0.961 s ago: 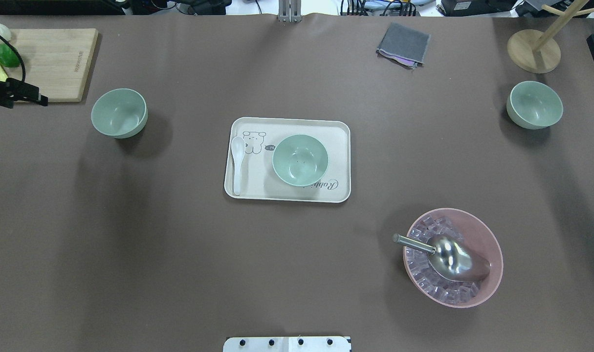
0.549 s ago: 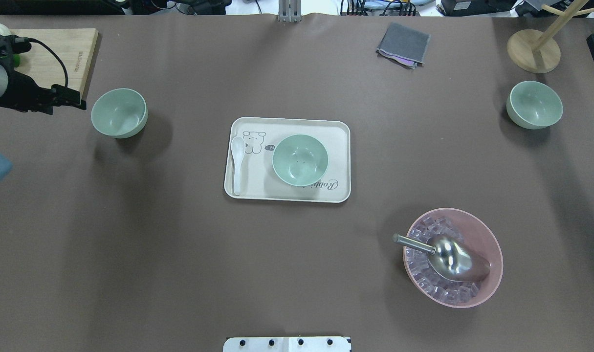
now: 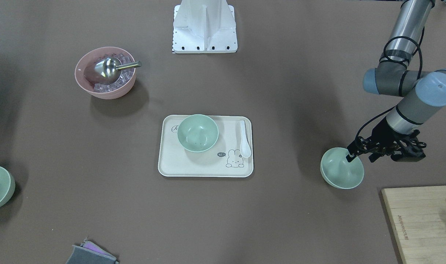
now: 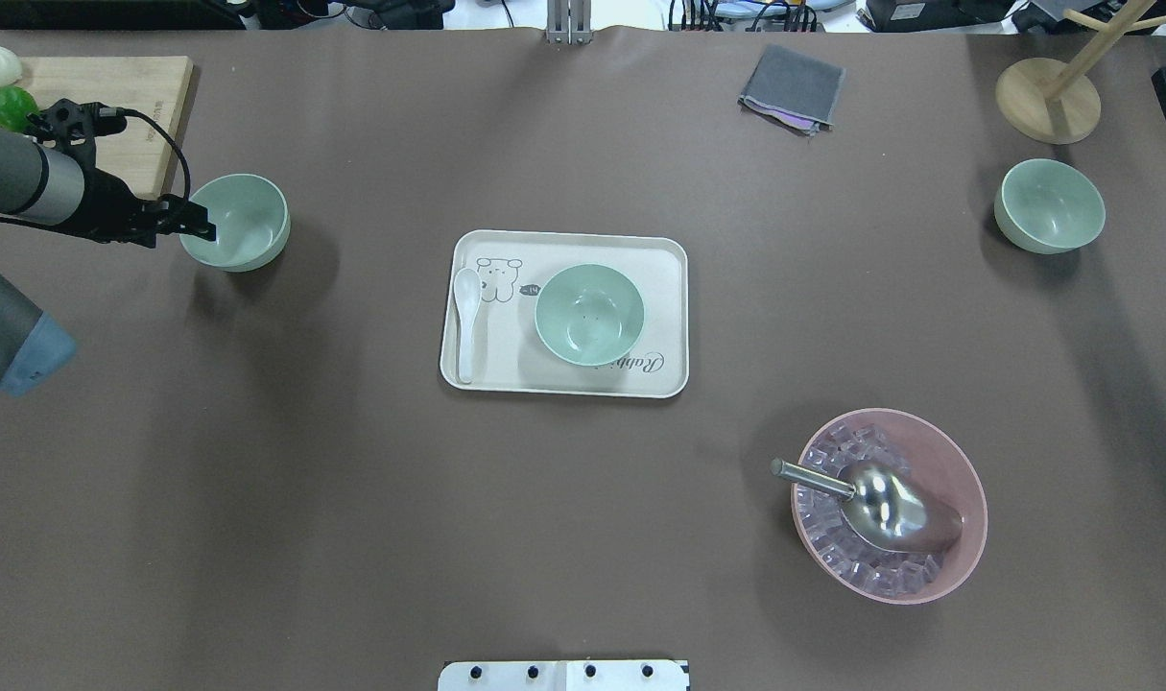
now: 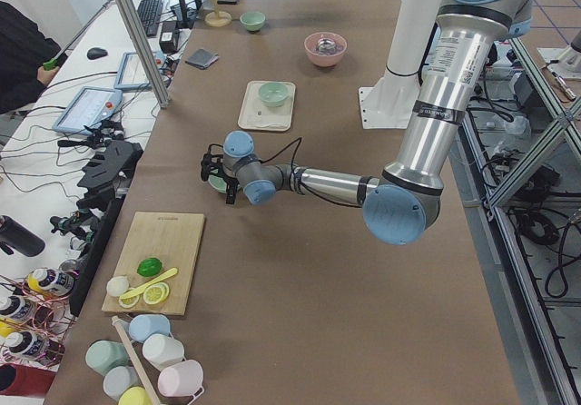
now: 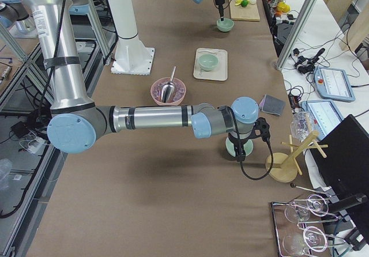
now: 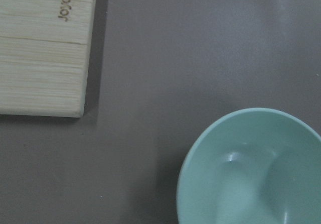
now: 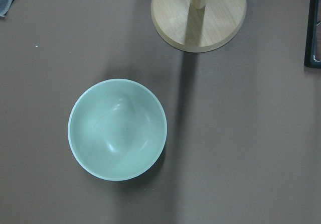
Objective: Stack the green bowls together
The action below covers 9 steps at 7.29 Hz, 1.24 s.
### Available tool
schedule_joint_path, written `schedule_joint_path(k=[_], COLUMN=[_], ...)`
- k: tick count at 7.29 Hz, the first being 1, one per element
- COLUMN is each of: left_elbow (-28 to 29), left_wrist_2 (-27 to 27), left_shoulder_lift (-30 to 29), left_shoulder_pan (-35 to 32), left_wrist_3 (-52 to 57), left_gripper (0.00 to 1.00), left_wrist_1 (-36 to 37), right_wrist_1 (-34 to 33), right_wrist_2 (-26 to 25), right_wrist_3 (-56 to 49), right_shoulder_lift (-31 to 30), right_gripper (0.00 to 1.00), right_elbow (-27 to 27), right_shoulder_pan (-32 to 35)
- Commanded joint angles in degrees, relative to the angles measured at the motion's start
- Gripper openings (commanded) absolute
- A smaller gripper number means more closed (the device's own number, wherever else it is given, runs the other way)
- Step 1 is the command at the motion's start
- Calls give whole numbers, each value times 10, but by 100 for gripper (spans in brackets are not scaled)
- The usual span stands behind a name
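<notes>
Three pale green bowls stand upright and apart. One [image 4: 242,219] is at the left, one [image 4: 589,314] sits on the cream tray [image 4: 563,386] in the middle, and one [image 4: 1049,205] is at the right. My left gripper [image 4: 178,230] is open at the left bowl's outer rim. One finger is over the bowl [image 3: 340,170], the other outside it. The left wrist view shows that bowl [image 7: 251,169] at lower right. My right gripper [image 6: 241,152] hovers above and to the right of the right bowl [image 8: 117,128]. I cannot tell whether it is open or shut.
A white spoon [image 4: 465,321] lies on the tray. A pink bowl [image 4: 971,485] with ice and a metal scoop stands front right. A wooden cutting board [image 4: 122,115] lies far left, with a grey cloth [image 4: 792,86] and a wooden stand [image 4: 1048,101] at the back.
My left arm has swung in from the table's left edge toward the right, and its gripper now reaches the left bowl's rim. The bowls have not moved.
</notes>
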Motion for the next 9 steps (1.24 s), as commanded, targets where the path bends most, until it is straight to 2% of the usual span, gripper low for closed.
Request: schedule_joint_path(k=[1,4,6,7,9], left_elbow=[0,-3,-7,-8,-28], left_wrist_2=[-6,-14,-36,-82,-98], left_shoulder_lift=[-2,6,2,-2,-37], left_shoulder_pan=[3,-2,-12,-30,-28], left_wrist_3=[-19,-17,-24,-29,-148], left_gripper=[27,0,0,0,0], left_wrist_1=[2,-1,7,9,9], right_wrist_1=[0,0,0,1,40], right_wrist_2=[0,1,0,1,4], right_wrist_3=[0,0,-1,-1,0], right_shoulder_lift=[4,4,13,22,23], right_gripper=[100,100,100,100,100], right_elbow=[-5,-8,-18,-34,-55], right_shoulder_pan=[0,0,-1,-1,-3])
